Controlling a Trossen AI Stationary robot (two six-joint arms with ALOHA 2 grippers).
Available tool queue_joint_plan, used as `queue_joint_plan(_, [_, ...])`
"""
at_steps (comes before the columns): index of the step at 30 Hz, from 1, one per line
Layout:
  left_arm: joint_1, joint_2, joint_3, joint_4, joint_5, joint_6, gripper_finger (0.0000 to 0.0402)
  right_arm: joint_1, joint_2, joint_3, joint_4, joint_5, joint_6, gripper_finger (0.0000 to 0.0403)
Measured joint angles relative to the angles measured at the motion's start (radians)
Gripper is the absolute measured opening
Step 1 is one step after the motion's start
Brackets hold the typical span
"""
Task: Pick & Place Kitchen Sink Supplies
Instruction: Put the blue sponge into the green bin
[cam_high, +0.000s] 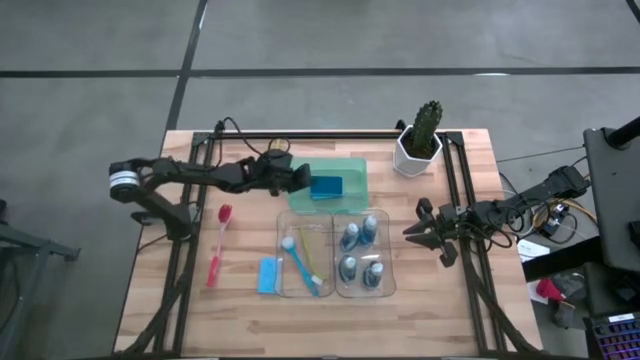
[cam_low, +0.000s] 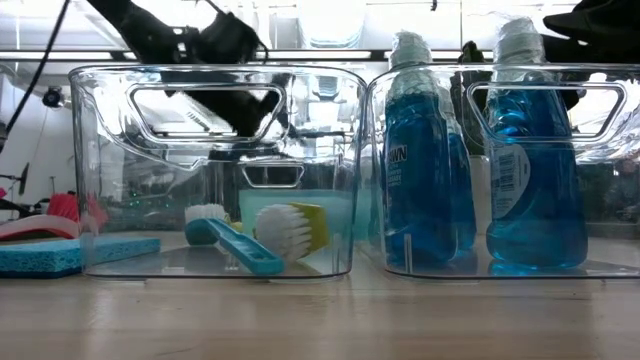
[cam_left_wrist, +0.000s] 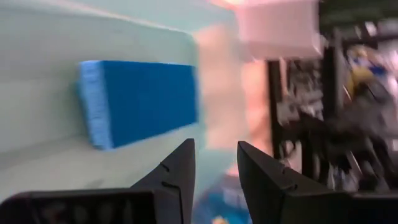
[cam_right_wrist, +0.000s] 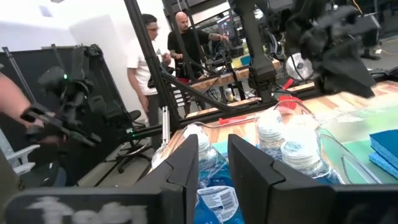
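1. The left gripper (cam_high: 303, 178) sits over the left edge of the green tray (cam_high: 355, 165), its fingers (cam_left_wrist: 177, 177) a little apart with nothing between them.
2. Just beyond those fingers a blue sponge (cam_high: 326, 187) lies flat in the tray, clear of the gripper.
3. The right gripper (cam_high: 418, 226) hangs at the right side of the table (cam_high: 470, 310), just beside the right-hand clear bin (cam_high: 388, 285). Its fingers (cam_right_wrist: 183, 168) stand slightly apart and hold nothing.
4. That bin holds four small bottles of blue liquid (cam_high: 360, 253), all upright, white caps on top.
5. The left-hand clear bin (cam_high: 285, 290) holds two brushes: a blue brush (cam_high: 303, 265) and a yellow-green brush (cam_high: 310, 247), lying along the bin.
6. From table height, the blue one's white bristle head (cam_low: 283, 232) rests on the bin floor.
7. On the bare wood just left of that bin lies a second blue sponge (cam_high: 267, 275).
8. Farther left lies a red-pink brush (cam_high: 218, 243), its head pointing toward the far edge.
9. A green cactus in a white pot (cam_high: 420, 143) stands at the far right corner.
10. Beyond the table, two people (cam_right_wrist: 152, 62) stand among other rigs.
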Motion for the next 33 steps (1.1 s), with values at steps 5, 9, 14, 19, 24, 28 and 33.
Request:
queue_joint_plan(5, [0.0,-0.105,0.0,-0.05,0.173,0.204,0.011,0.0,0.0,0.0,0.0,0.0,0.0,0.0086])
queue_joint_plan(9, [-0.002,-0.211,0.0,-0.199,0.26,0.33,0.011,0.0,0.0,0.0,0.0,0.0,0.001,0.0078])
queue_joint_plan(14, [-0.003,-0.367,0.0,-0.368,0.357,0.496,0.011,0.0,0.0,0.0,0.0,0.0,0.0,0.0069])
queue_joint_plan(19, [-0.006,-0.5,0.0,-0.509,0.436,0.554,0.011,0.0,0.0,0.0,0.0,0.0,0.0,0.0072])
queue_joint_plan(24, [-0.019,-0.571,0.0,-0.659,0.509,0.536,0.011,0.0,0.0,0.0,0.0,0.0,0.0,0.0081])
queue_joint_plan(28, [-0.088,-0.597,0.0,-0.786,0.548,0.658,0.011,0.0,0.0,0.0,0.0,0.0,0.0,0.0086])
queue_joint_plan(33, [-0.192,-0.577,-0.003,-0.896,0.517,0.736,0.011,0.0,0.0,0.0,0.0,0.0,0.001,0.0089])
